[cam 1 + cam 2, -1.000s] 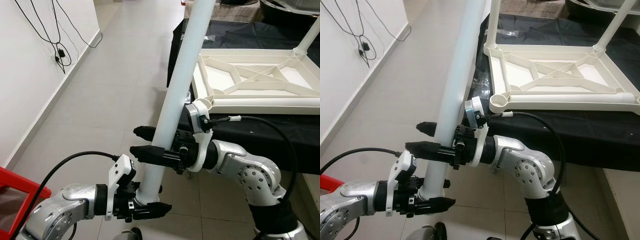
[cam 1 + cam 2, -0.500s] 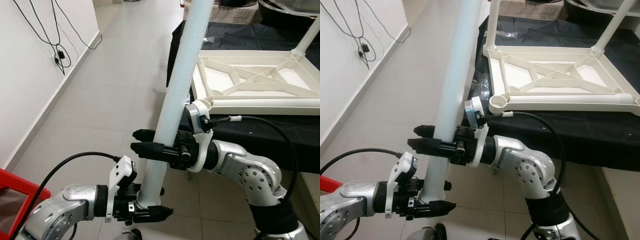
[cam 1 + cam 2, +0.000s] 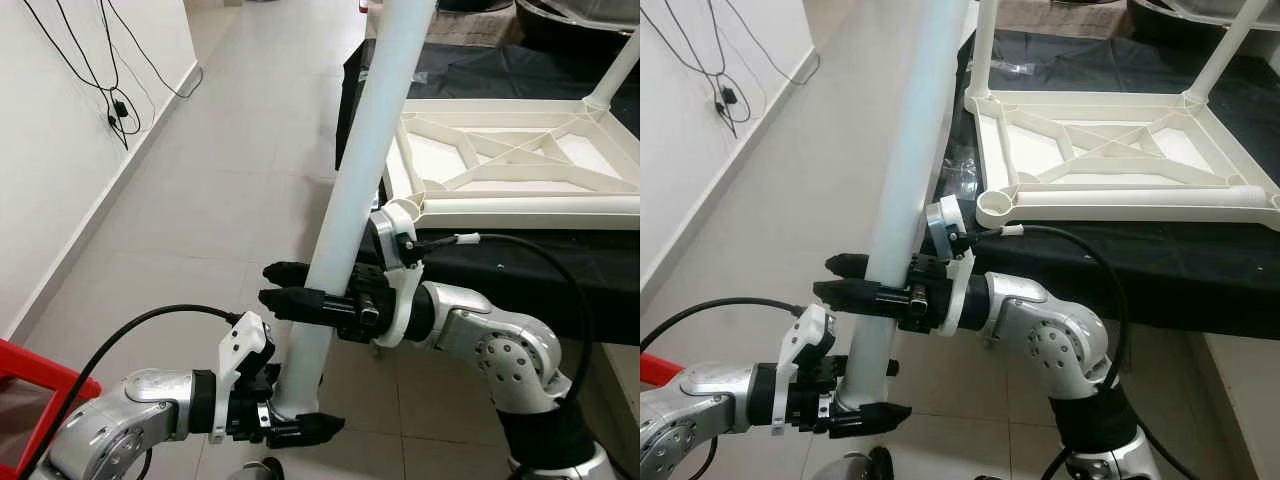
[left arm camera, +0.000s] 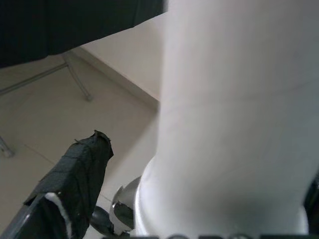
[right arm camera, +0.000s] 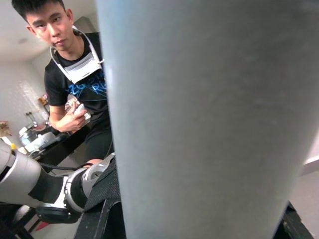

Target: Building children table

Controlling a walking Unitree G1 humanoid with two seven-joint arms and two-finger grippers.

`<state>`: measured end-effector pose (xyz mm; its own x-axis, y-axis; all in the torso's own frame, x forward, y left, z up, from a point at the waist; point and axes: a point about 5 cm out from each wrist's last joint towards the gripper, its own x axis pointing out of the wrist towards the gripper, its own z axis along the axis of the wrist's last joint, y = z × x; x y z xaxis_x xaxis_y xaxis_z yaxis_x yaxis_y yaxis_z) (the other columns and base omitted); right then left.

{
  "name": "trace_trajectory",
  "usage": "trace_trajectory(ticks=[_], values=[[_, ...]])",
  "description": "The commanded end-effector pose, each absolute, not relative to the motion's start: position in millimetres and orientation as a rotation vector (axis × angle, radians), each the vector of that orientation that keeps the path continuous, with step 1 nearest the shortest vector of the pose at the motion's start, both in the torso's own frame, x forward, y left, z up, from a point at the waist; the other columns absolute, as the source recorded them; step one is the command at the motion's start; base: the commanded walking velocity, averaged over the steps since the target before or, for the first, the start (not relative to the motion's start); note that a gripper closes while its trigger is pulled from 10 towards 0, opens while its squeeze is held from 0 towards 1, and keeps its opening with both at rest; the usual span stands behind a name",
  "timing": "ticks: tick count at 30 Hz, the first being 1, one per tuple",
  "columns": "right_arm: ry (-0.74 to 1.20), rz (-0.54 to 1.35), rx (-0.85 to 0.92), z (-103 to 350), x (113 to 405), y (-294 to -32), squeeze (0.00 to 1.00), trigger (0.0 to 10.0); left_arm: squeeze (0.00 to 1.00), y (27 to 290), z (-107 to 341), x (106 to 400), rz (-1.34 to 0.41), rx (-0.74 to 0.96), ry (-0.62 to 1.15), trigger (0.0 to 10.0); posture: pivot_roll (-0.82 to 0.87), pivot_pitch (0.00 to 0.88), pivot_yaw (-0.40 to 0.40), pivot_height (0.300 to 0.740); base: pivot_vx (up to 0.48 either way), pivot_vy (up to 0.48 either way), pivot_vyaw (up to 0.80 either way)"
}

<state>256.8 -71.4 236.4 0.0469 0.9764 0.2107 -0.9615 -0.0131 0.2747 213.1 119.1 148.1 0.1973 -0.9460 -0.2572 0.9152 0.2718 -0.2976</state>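
Note:
A long white table leg (image 3: 365, 140) stands tilted over the floor, held by my right arm. My right gripper (image 3: 266, 284) is shut on its middle, one black finger in front of the tube and one behind. My left gripper (image 3: 318, 405) is open around its lower end, just above the foot cap. The white tabletop (image 3: 520, 205) lies upside down on a black-covered table (image 3: 560, 270); its near corner socket (image 3: 997, 208) is just right of the held leg. Another leg (image 3: 620, 75) stands fitted at the far right corner. In the wrist views the leg (image 4: 234, 124) (image 5: 209, 114) is close up.
A white wall with hanging black cables (image 3: 110, 90) runs along the left. A red object (image 3: 30, 370) sits at the lower left. A person (image 5: 75, 84) in a black shirt stands behind me, seen in the right wrist view. Tiled floor lies between wall and table.
My right gripper's fingers have drawn closer together around the leg. The left gripper and the leg's lower end have sunk slightly.

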Motion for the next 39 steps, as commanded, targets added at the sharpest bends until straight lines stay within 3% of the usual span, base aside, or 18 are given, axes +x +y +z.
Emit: trace_trajectory(ticks=[1, 8, 9, 17, 19, 23, 25, 32, 33, 39], values=[[0.035, 1.565, 0.371, 237.8, 251.5, -69.0, 0.0, 0.0, 1.0, 119.8, 144.3, 212.4, -1.295, -0.095, 0.453, 10.0, 0.1, 0.206, -0.011, 0.74, 0.0, 0.0, 0.0], [0.028, 1.542, 0.354, 239.8, 256.4, -76.3, 0.0, 0.0, 1.0, 125.0, 143.6, 210.2, -1.284, -0.083, 0.457, 10.0, 0.1, 0.2, -0.008, 0.74, 0.0, 0.0, 0.0], [0.025, 1.512, 0.333, 239.9, 261.7, -83.2, 0.0, 0.0, 0.0, 128.0, 141.9, 207.2, -1.278, -0.074, 0.464, 10.0, 0.1, 0.193, -0.009, 0.74, 0.0, 0.0, 0.0], [0.003, 1.362, 0.263, 240.9, 281.8, -113.5, 0.0, 0.0, 0.0, 137.7, 137.5, 201.8, -1.189, -0.068, 0.453, 10.0, 0.1, 0.182, -0.012, 0.74, 0.0, 0.0, 0.0], [-0.053, 1.203, 0.214, 245.7, 297.5, -135.9, 0.0, 0.0, 0.0, 141.9, 136.0, 205.5, -1.044, -0.056, 0.384, 10.0, 0.11, 0.174, -0.015, 0.74, 0.0, 0.0, 0.0], [-0.116, 1.063, 0.193, 253.0, 310.3, -149.2, 0.0, 0.0, 0.0, 145.7, 138.9, 216.8, -0.869, -0.033, 0.277, 10.0, 0.11, 0.17, -0.014, 0.74, 0.0, 0.0, 0.0], [-0.162, 0.894, 0.174, 257.4, 322.5, -156.3, 0.0, 0.0, 0.0, 144.8, 151.3, 231.6, -0.711, -0.015, 0.148, 10.0, 0.11, 0.162, -0.014, 0.74, 0.0, 0.0, 0.0], [-0.258, 0.709, 0.205, 267.7, 331.3, -158.6, 0.0, 0.0, 0.0, 133.9, 171.0, 242.7, -0.571, -0.034, 0.029, 10.0, 0.11, 0.156, -0.018, 0.74, 0.0, 0.0, 0.0], [-0.29, 0.654, 0.213, 270.2, 332.8, -156.8, 0.0, 10.0, 0.0, 131.9, 174.5, 244.8, -0.512, -0.036, 0.003, 10.0, 0.11, 0.154, -0.022, 0.74, 0.0, 0.0, 0.0], [-0.343, 0.582, 0.233, 272.8, 333.0, -148.9, 0.0, 10.0, 0.0, 135.8, 174.2, 247.5, -0.375, -0.047, -0.016, 10.0, 0.11, 0.16, -0.024, 0.74, 0.0, 0.0, 0.0]])
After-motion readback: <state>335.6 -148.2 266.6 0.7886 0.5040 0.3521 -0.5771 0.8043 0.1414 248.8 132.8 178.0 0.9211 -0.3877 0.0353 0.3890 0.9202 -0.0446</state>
